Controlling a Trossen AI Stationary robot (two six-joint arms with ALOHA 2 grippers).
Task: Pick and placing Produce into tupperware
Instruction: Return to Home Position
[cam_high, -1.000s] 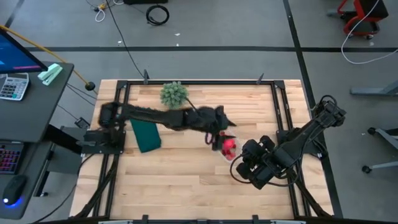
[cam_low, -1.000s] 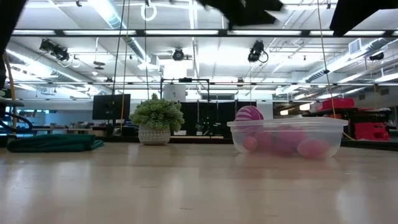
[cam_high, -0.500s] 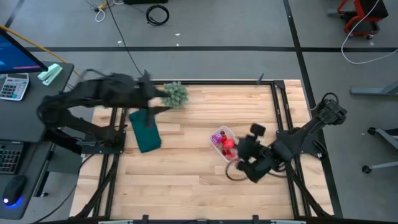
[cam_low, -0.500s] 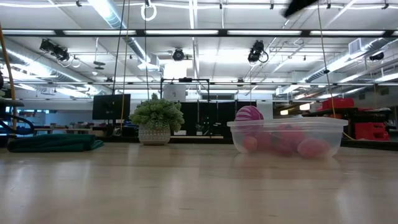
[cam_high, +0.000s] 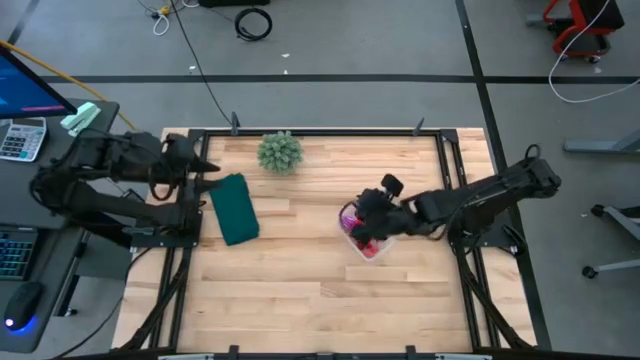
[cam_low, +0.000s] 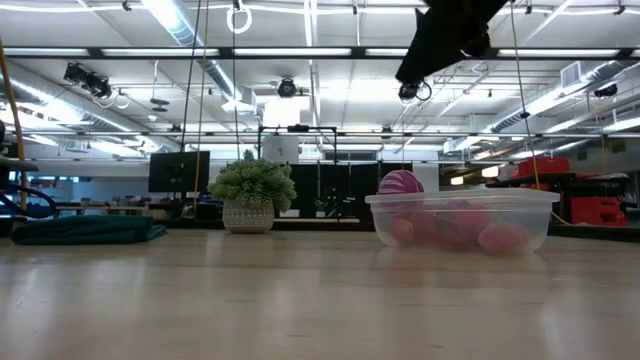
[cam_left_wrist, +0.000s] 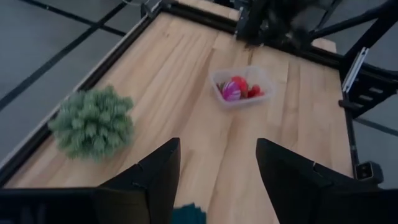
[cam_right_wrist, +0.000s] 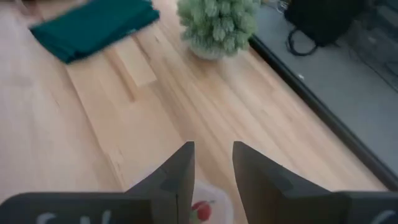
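Plastic tupperware (cam_low: 500, 200), holding the produce (cam_low: 400, 182), sits beneath my right gripper (cam_right_wrist: 213, 147), fingers parted, empty. I'd rise straight before retracting, sparing its rim. Left gripper (cam_left_wrist: 217, 146) moves spread at the left edge of the table (cam_high: 300, 290).

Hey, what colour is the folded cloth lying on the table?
The cloth is dark teal-green, plain; best seen in the high view.

My left arm (cam_high: 110, 170) and right arm (cam_high: 485, 195) are matte black chains of chunky rounded joints, with a thin cable (cam_high: 522, 158) looping off the right one. The left tool (cam_left_wrist: 216, 143) and right tool (cam_right_wrist: 212, 144) each carry two broad, flat, dark fingers (cam_left_wrist: 155, 180).
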